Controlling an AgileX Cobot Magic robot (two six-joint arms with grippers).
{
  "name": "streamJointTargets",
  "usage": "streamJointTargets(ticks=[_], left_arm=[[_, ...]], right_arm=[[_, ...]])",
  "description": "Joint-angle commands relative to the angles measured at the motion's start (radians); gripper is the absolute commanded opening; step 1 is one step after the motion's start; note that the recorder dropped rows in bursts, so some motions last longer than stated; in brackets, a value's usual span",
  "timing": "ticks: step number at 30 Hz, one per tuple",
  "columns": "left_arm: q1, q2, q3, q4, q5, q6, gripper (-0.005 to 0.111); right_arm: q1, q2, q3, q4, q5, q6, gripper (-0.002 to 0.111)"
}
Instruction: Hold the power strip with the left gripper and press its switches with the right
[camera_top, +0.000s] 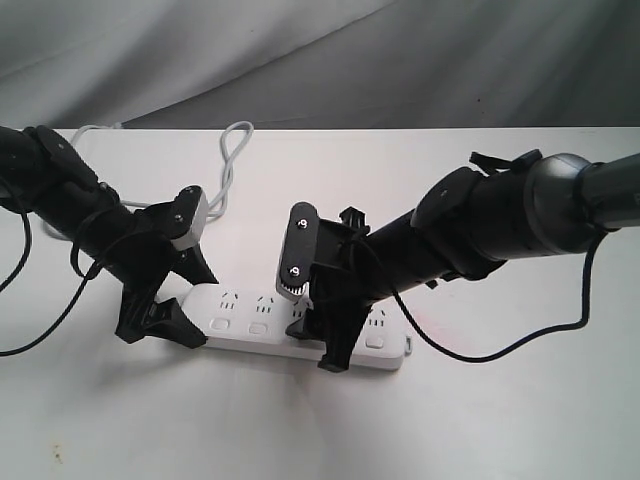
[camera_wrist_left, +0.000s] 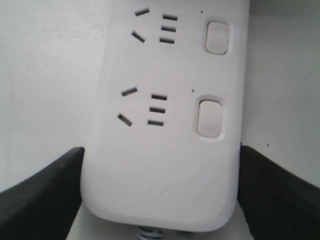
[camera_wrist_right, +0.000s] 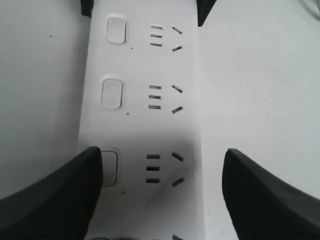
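The white power strip (camera_top: 245, 312) lies flat on the table. My left gripper (camera_top: 198, 308) straddles its cord end; in the left wrist view both black fingers (camera_wrist_left: 45, 192) press against the sides of the strip (camera_wrist_left: 160, 165), so it is shut on it. Two switches (camera_wrist_left: 209, 118) show beyond that grip. My right gripper (camera_top: 322, 345) hangs over the strip's right half, open (camera_wrist_right: 162, 195). One of its fingertips (camera_wrist_right: 55, 195) covers the edge of a switch (camera_wrist_right: 111, 167); I cannot tell if it touches. The other fingertip is off the strip's far side. Two more switches (camera_wrist_right: 111, 93) lie uncovered.
The strip's pale cord (camera_top: 230, 160) loops away toward the back of the white table (camera_top: 300, 430). Black cables (camera_top: 480, 350) trail from both arms onto the table. A grey cloth (camera_top: 300, 50) hangs behind.
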Motion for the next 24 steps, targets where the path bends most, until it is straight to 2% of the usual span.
streamJointTargets(ticks=[1,24], left_arm=[[-0.004,0.006,0.000,0.017,0.013,-0.008,0.064],[-0.004,0.006,0.000,0.017,0.013,-0.007,0.064]], right_arm=[[-0.003,0.043,0.011,-0.024,-0.008,-0.003,0.064],[-0.010,0.084,0.011,-0.019,-0.046,-0.003,0.064]])
